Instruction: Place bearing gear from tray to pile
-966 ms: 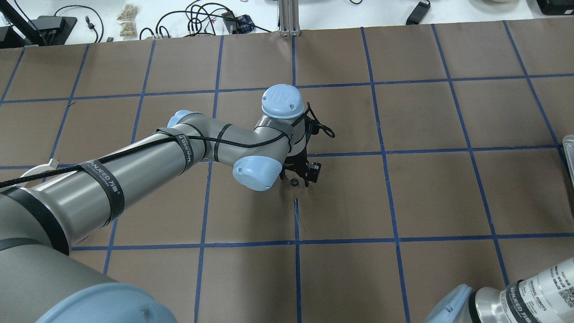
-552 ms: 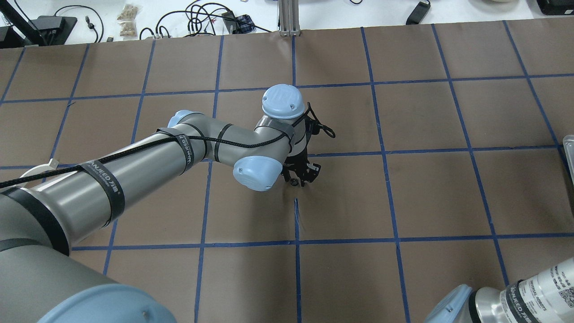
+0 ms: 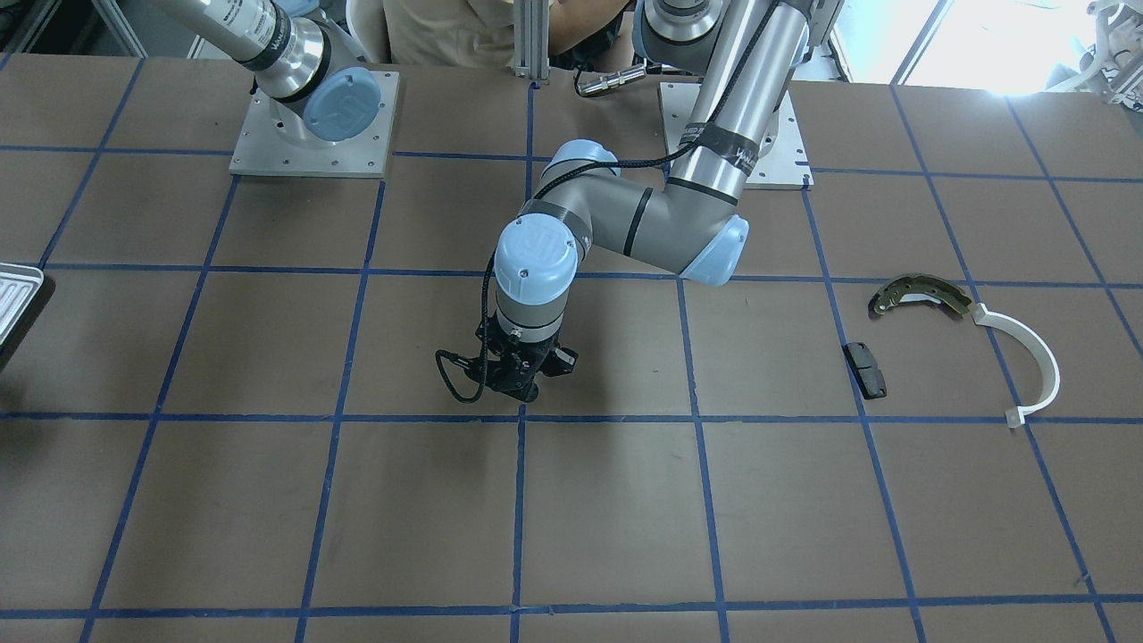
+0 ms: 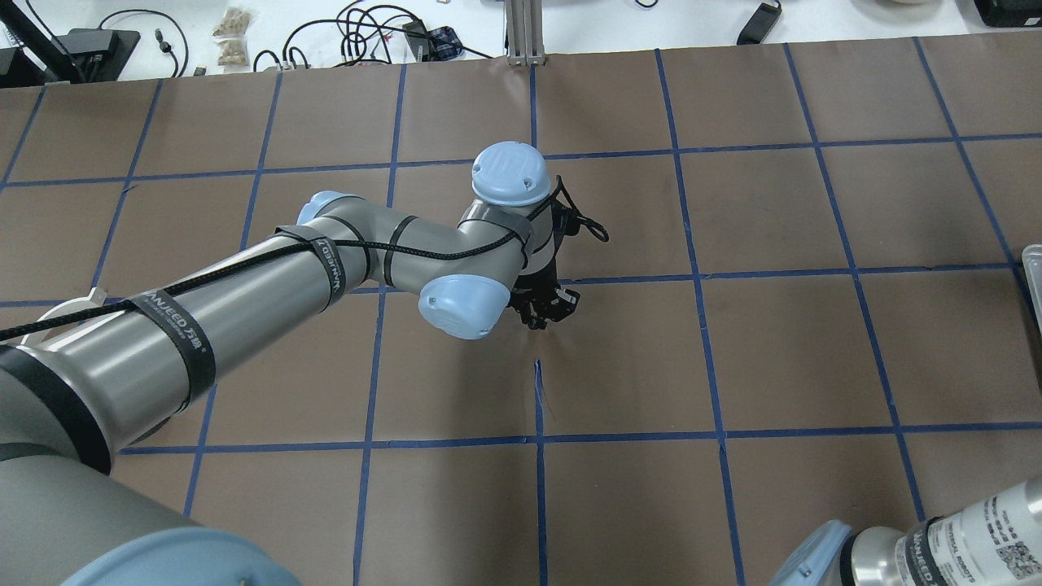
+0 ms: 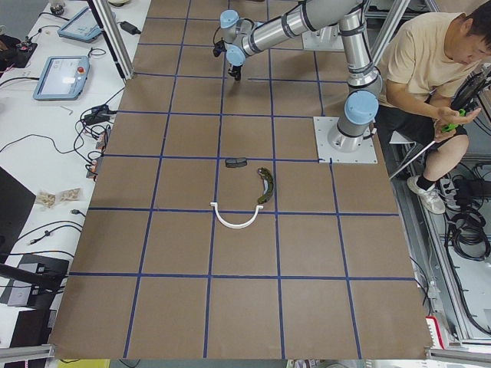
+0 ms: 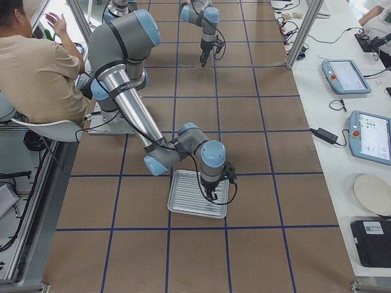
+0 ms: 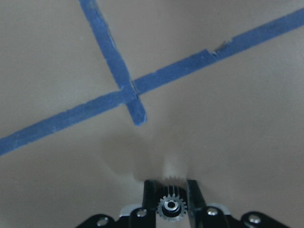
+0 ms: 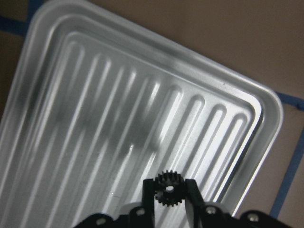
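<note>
My left gripper [image 4: 541, 316] is at the middle of the table, pointing down, shut on a small toothed bearing gear [image 7: 171, 208] with a silvery hub, held just above the brown paper. It also shows in the front view [image 3: 522, 390]. My right gripper [image 8: 169, 182] is shut on a small dark gear [image 8: 169, 191] above the ribbed silvery tray [image 8: 95, 118], near its corner; the tray [image 6: 183, 204] lies under it. The pile sits far to my left: an olive-and-silver brake shoe [image 3: 920, 293], a white plastic arc [image 3: 1040, 357] and a dark brake pad [image 3: 866, 369].
The table is brown paper with a blue tape grid [image 4: 537, 391]. The arm bases stand on metal plates [image 3: 308, 125]. A seated operator [image 5: 433, 69] is beside the robot. Cables and tablets [image 6: 345, 76] lie on the white bench beyond the table.
My left gripper's jaws, open around the bearing gear on the table a second ago, have closed on it, and the wrist has shifted slightly up.
</note>
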Controlling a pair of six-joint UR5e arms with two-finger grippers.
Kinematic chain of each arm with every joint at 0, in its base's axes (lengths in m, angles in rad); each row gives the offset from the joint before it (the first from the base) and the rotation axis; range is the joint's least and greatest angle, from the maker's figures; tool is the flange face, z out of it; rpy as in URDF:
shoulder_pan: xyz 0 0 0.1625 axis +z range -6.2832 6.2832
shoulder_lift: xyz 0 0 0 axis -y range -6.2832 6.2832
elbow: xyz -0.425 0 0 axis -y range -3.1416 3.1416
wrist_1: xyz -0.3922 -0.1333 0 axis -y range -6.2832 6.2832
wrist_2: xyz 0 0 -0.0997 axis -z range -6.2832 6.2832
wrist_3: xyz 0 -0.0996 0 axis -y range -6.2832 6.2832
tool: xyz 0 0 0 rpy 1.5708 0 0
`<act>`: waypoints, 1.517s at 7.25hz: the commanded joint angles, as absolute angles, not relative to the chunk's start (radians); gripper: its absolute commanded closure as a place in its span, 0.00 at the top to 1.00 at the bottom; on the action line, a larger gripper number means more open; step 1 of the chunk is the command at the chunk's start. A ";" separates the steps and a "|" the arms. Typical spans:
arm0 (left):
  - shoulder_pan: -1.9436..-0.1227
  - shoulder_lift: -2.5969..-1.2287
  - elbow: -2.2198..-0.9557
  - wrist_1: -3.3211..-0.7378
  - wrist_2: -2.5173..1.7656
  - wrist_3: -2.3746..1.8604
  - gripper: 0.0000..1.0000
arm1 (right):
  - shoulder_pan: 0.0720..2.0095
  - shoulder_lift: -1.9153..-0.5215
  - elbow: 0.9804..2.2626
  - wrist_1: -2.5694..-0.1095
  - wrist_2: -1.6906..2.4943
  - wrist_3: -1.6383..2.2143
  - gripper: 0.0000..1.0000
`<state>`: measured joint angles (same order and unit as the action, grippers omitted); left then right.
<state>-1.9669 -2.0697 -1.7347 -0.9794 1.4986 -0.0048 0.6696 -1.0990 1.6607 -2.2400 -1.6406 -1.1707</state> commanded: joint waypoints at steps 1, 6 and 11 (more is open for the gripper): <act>-1.898 -2.034 -1.692 -1.079 1.551 0.040 0.00 | 0.843 -1.205 1.750 -2.186 -1.640 -0.998 0.00; -1.458 -1.954 -1.615 -1.322 1.664 0.375 0.00 | 1.439 -1.443 2.014 -2.114 -1.562 -0.296 0.00; -1.108 -1.945 -1.666 -1.301 1.664 0.705 0.00 | 1.997 -1.292 1.981 -2.339 -1.470 0.544 0.00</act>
